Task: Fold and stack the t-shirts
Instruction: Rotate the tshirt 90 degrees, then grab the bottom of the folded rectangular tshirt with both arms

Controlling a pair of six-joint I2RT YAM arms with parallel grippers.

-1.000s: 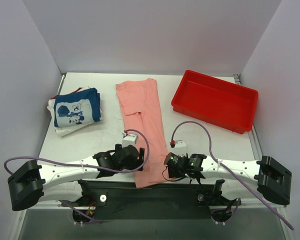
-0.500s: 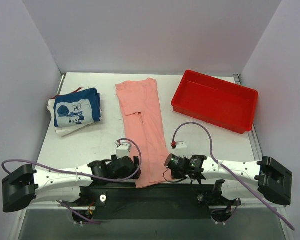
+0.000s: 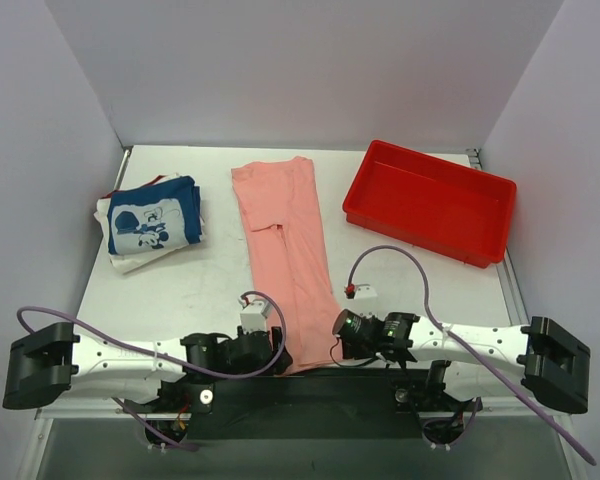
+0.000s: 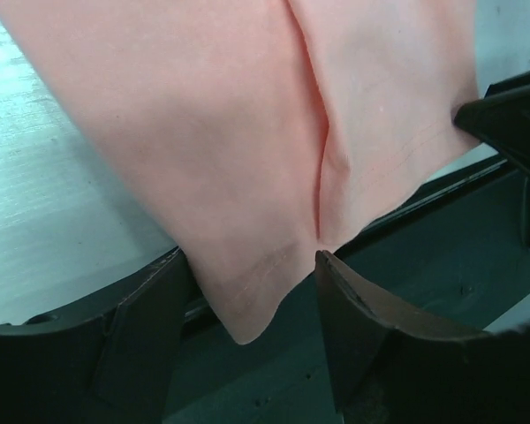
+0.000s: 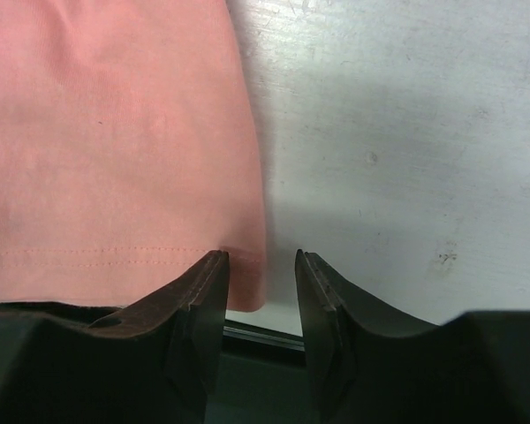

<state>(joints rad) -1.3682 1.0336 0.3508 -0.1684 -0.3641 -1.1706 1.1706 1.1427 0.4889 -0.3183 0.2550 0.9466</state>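
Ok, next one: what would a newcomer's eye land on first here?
The salmon-pink t-shirt lies as a long strip down the middle of the table, its hem hanging over the near edge. The left gripper and right gripper both stand open at that hem's two corners. A red plastic tray sits empty at the back right, and a folded navy mouse-print t-shirt at the left.

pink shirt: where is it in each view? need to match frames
Top external: shirt is at centre, a long strip running from the far side of the table to its near edge.
Left wrist: fills the upper frame, one corner hanging past the edge.
Right wrist: upper left, bare table to its right.
Shared landmark: the shirt's near hem.
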